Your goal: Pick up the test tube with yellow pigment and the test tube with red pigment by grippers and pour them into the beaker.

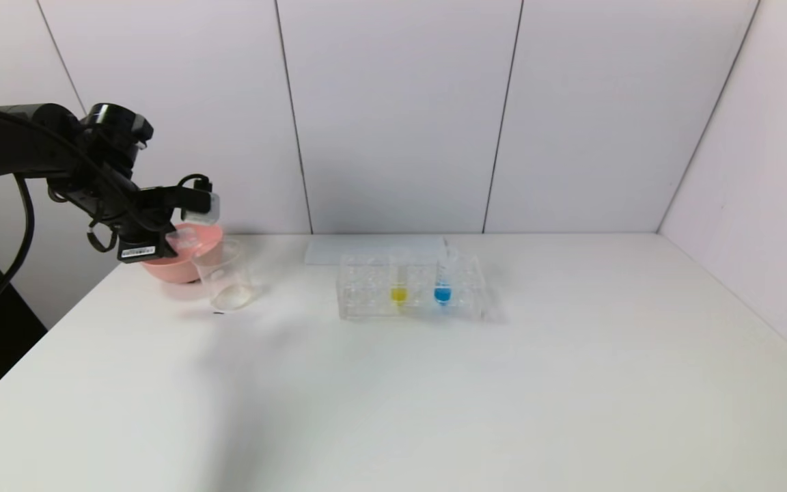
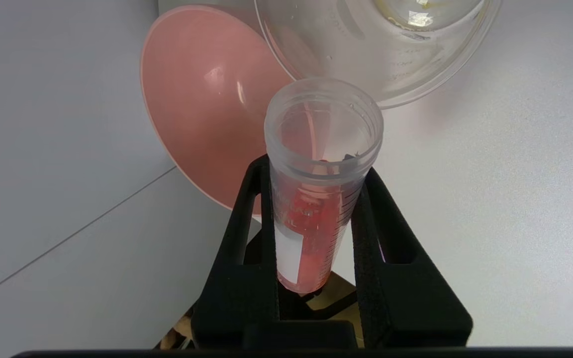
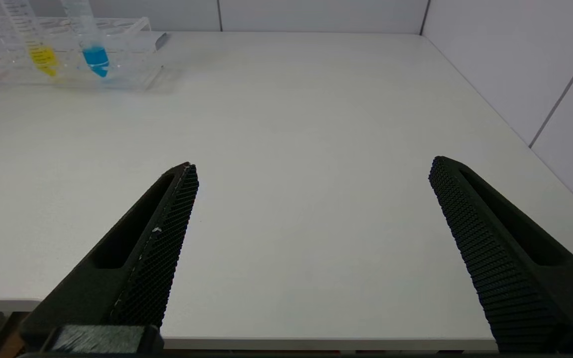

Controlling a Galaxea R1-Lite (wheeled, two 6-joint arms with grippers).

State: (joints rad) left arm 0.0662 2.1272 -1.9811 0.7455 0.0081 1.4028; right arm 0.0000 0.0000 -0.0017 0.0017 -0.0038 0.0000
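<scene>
Right end effector point(image 3: 311, 214) sits at the near edge of the surface point(image 1: 434, 396), toward the near right corner, with its fingers point(image 3: 162, 233) spread wide apart and nothing between them. It does not appear in the head view.

Rack point(image 1: 410, 287), clear plastic, stands farther in, about midway along the surface's width and toward the far edge. The test tube with yellow pigment point(image 1: 399, 290) stands upright in the rack. A tube with blue liquid point(image 1: 443, 287) stands upright just beside it, on the side nearer the right edge.

Left end effector point(image 1: 185, 236) hangs above the surface near the far left corner. Its fingers point(image 2: 246, 233) are clamped on the test tube with red pigment point(image 2: 316, 189), one on each side of the tube's body. The tube is tilted, and its open mouth lies close to the rim of the beaker point(image 1: 224, 277); red liquid is visible in the tube's lower part. The beaker stands on the surface just beside a pink bowl point(image 1: 185, 256), which is the item nearest the far left corner.
</scene>
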